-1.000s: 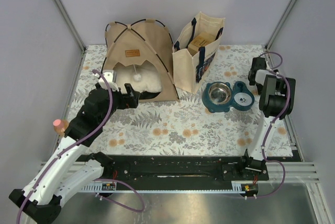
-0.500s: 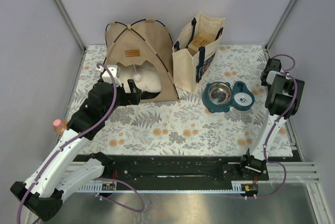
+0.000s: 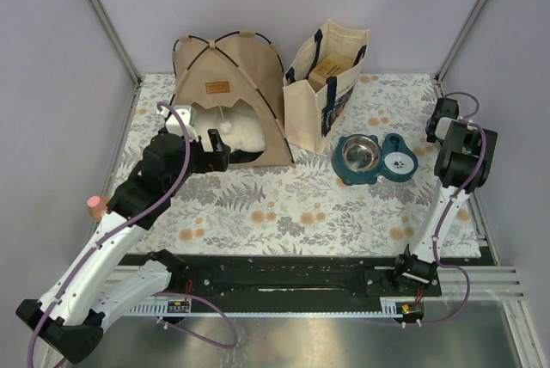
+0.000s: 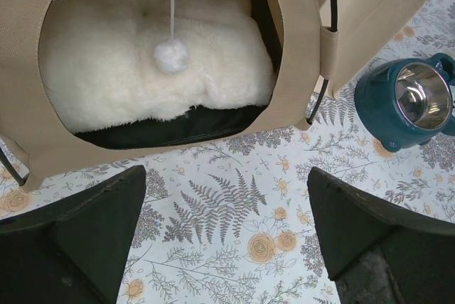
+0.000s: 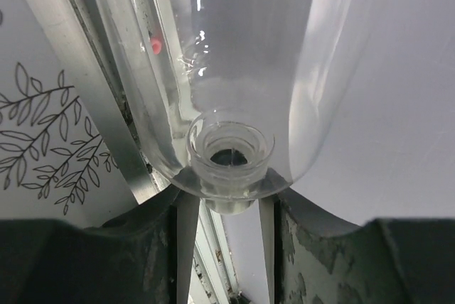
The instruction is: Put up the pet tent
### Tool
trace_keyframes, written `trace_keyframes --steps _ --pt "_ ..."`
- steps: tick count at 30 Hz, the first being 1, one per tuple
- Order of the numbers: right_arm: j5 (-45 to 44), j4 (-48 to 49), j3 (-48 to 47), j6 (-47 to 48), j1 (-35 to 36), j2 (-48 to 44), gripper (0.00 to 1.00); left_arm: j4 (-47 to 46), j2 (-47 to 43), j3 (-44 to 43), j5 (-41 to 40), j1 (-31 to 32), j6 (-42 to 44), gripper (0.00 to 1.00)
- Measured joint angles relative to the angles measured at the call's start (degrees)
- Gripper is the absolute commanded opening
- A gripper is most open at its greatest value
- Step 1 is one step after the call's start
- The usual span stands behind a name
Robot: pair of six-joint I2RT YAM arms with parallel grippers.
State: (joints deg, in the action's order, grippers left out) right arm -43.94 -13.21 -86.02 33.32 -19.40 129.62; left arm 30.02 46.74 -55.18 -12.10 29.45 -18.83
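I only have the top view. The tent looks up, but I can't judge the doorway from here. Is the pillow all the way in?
Observer: Seems so. The fluffy white pillow sits behind the pet tent doorway edge, on a dark pad.
Operator: Are my left fingers touching the tent?
Observer: No. The left fingers are spread wide and empty, with floral mat showing between them and the canvas.
Operator: What's at the right arm? I see nothing there.
Observer: A clear bottle has its neck between the right fingers; I can't tell whether they're clamped.
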Motion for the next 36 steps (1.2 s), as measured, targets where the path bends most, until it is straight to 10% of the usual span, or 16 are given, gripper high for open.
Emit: trace_keyframes --steps 12,25,36 --pt "-0.3 3.5 4.1 -0.7 0.0 -2.1 0.06 -0.3 -0.1 0.0 0.0 0.0 0.0 0.99" --pt "5.6 3.0 14.8 -11.6 4.3 -27.5 0.0 -4.5 -2.0 2.8 2.0 -0.1 -0.1 0.99" --pt "39.9 -4.2 16.7 -34.9 14.7 -54.9 0.0 -6.7 -1.9 0.9 11.0 -0.1 0.0 0.99"
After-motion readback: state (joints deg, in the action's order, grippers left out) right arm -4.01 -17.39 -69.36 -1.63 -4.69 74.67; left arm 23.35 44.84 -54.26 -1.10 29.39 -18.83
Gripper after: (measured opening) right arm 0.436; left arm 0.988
